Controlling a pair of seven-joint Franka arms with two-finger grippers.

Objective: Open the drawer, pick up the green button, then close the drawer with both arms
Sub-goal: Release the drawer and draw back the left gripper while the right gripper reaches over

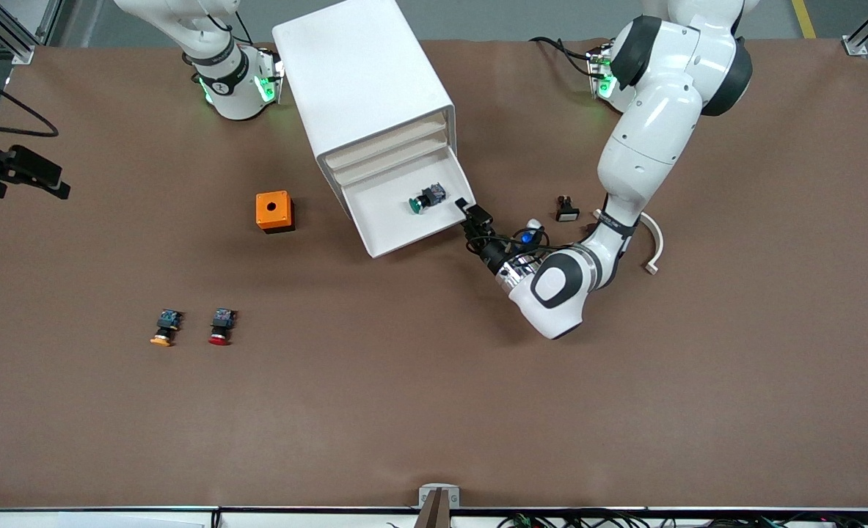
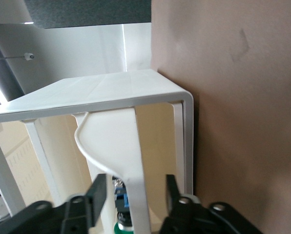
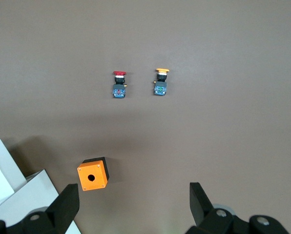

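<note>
Left end effector [image 1: 465, 209] is sitting at the corner of the pulled-out drawer [image 1: 404, 220] toward the left arm's end of the desk [image 1: 434, 411], its fingers [image 2: 97, 191] spread apart on either side of the drawer's cream front without visibly pressing it. That drawer is standing open from the bottom of the white cabinet [image 1: 360, 81], and the green-capped button [image 1: 426, 199] is lying on its side inside the tray, close to the left end effector but not touched by it. Right end effector [image 3: 134, 202] is moving high above the desk, hanging wide open and holding nothing, looking down over an orange box [image 1: 274, 211] beside the cabinet. Orange-capped [image 1: 165, 328] and red-capped [image 1: 221, 326] buttons are lying side by side nearer the front camera, toward the right arm's end.
</note>
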